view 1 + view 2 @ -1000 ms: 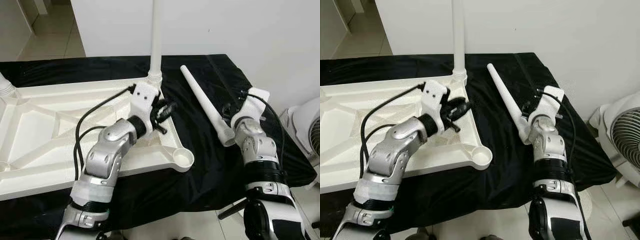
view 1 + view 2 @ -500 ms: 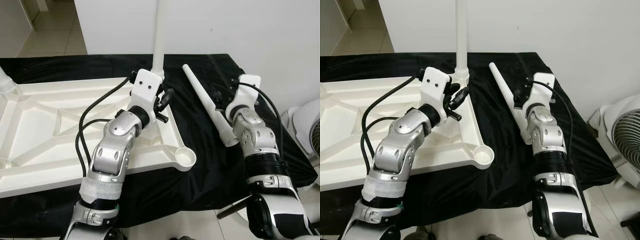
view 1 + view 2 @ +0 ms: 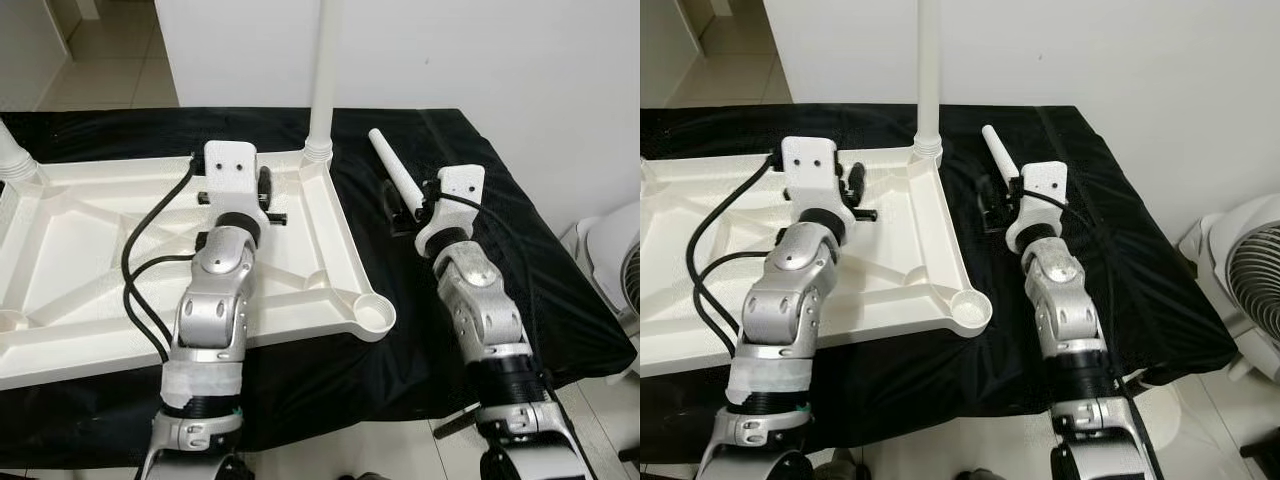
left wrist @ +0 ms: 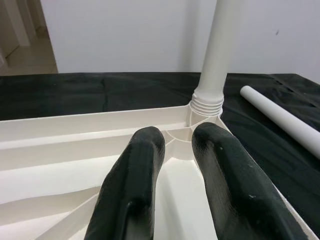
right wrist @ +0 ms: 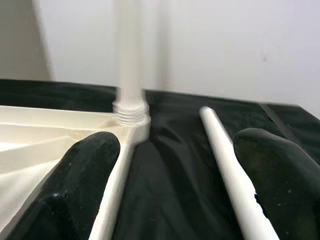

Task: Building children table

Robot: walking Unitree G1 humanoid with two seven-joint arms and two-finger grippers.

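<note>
The white tabletop [image 3: 90, 250] lies upside down on a black cloth. One white leg [image 3: 322, 80] stands upright in its far right corner, and another leg [image 3: 14, 155] rises at the far left corner. The near right socket [image 3: 372, 317] holds nothing. A loose leg [image 3: 392, 175] lies on the cloth to the right. My left gripper [image 4: 177, 137] hovers over the tabletop, short of the upright leg [image 4: 220, 50], partly open and holding nothing. My right gripper [image 5: 180, 160] is open wide, and the loose leg [image 5: 227, 165] runs between its fingers [image 5: 85, 170].
The black cloth [image 3: 490, 180] covers the whole table, whose right edge drops off near a white fan [image 3: 612, 265] on the floor. A white wall stands close behind the table. Tiled floor shows at the far left.
My left gripper swung left, away from the upright leg, and now points along the tabletop. My right gripper moved left and forward over the loose leg, straddling it.
</note>
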